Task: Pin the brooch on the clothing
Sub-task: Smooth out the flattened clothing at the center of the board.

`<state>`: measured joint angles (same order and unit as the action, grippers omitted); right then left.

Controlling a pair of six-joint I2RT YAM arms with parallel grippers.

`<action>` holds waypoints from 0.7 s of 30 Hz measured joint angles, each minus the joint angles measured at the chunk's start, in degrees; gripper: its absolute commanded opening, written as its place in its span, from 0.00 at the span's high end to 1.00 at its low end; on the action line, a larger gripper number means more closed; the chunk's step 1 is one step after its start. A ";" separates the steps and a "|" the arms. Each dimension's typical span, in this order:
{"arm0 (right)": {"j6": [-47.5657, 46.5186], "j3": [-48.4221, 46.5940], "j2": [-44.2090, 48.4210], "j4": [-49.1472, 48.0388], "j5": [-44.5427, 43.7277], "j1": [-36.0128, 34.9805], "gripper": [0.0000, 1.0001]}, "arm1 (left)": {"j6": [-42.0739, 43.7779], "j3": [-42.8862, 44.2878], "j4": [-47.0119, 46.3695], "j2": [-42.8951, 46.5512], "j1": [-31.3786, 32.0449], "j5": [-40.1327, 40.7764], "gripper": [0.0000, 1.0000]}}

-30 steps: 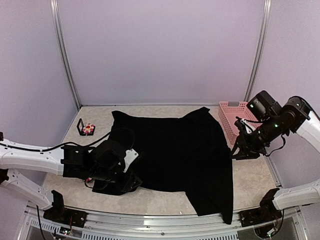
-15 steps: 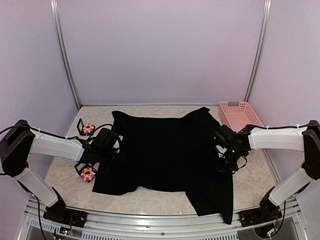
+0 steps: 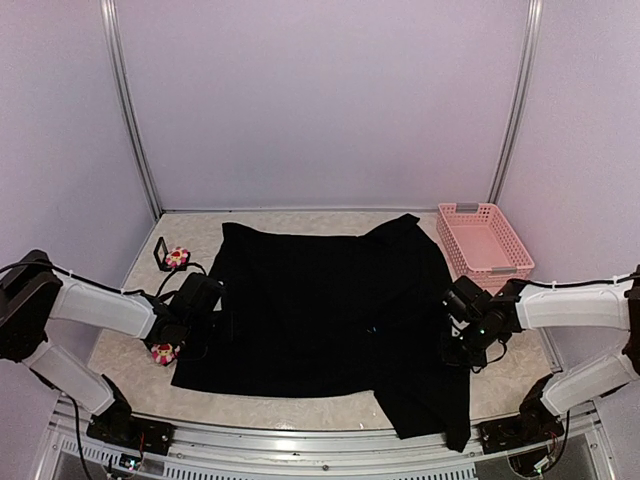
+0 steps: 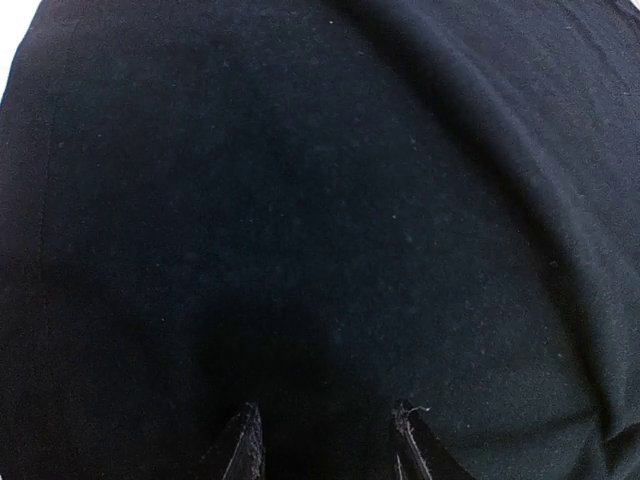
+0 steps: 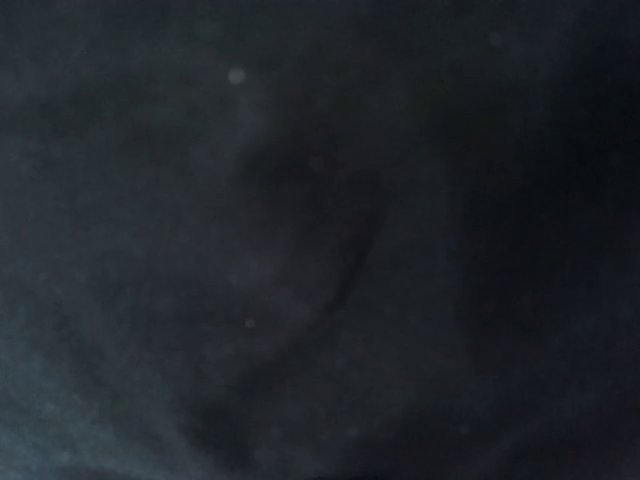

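Flattening step, I judge: left gripper (image 4: 325,445) part-open on black T-shirt (image 3: 320,290) left edge, right gripper (image 3: 452,350) closed at its right edge. The brooch (image 3: 163,352) lies just left of T-shirt; I must grasp it next.

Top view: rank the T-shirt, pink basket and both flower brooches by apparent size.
1. black T-shirt, by far the largest
2. pink basket
3. near flower brooch and far flower brooch: they look about the same size, so they are not ranked against each other
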<state>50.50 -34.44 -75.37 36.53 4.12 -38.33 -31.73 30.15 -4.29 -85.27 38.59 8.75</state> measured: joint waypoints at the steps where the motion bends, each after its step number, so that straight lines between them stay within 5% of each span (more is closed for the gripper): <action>1: 0.90 0.42 0.74 0.68 0.09 -0.66 1.00 | -0.13 -0.24 0.96 0.68 0.00 0.81 0.59; 12: 9.01 -1.01 3.13 15.19 2.16 -9.03 1.00 | 0.50 -0.85 8.41 4.07 -0.04 5.73 0.59; 21: -0.28 -24.59 -3.72 20.57 -1.79 -4.59 1.00 | 3.52 4.20 10.32 7.96 0.42 6.51 0.59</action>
<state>50.22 -59.02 -79.09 57.10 2.33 -42.92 -28.21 34.35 6.02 -77.32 39.00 15.27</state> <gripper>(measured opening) 0.002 0.409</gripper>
